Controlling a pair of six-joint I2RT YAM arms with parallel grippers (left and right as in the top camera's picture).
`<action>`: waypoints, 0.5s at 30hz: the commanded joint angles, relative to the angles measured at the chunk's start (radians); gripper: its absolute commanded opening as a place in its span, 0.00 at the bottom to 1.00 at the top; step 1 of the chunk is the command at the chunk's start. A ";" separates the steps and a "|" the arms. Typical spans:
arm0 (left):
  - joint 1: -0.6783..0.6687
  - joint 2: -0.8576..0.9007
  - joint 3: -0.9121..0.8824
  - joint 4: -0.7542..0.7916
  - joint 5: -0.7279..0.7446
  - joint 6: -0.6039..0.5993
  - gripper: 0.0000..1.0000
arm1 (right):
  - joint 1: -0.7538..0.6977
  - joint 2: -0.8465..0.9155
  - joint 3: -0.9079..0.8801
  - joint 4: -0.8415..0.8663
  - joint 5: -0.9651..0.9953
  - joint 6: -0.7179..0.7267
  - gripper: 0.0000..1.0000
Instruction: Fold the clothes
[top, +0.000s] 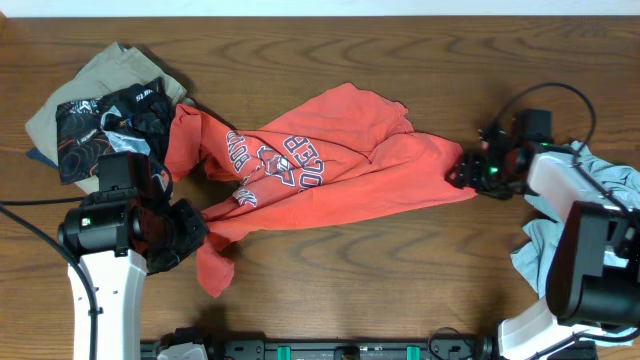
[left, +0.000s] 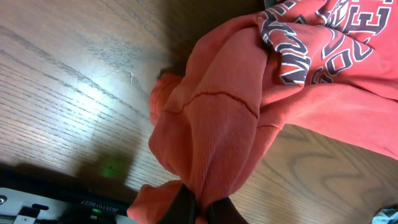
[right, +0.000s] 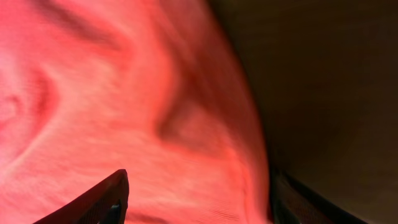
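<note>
You're at the spreading-out step: the coral-red short-sleeved cotton T-shirt (top: 330, 170) lies rumpled across the middle of the brown wooden table (top: 400, 290). Your left gripper (left: 202, 208) pinches a bunch of its cloth toward the front edge. Your right gripper (top: 465, 172) stands spread about the shirt's right edge, seemingly gripping nothing. Next, close on that edge and draw the shirt flat.

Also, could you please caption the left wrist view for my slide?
Left gripper pinches a bunched fold of the coral-red T-shirt over the wooden table.
</note>
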 joint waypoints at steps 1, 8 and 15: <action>0.004 0.000 0.002 -0.002 -0.002 0.014 0.06 | 0.068 0.035 -0.054 0.017 0.031 0.058 0.65; 0.004 0.000 0.002 -0.001 -0.002 0.013 0.06 | 0.112 0.035 -0.055 0.015 0.128 0.133 0.01; 0.004 -0.001 0.002 0.005 -0.001 0.014 0.06 | 0.051 0.007 0.034 -0.134 0.128 0.115 0.01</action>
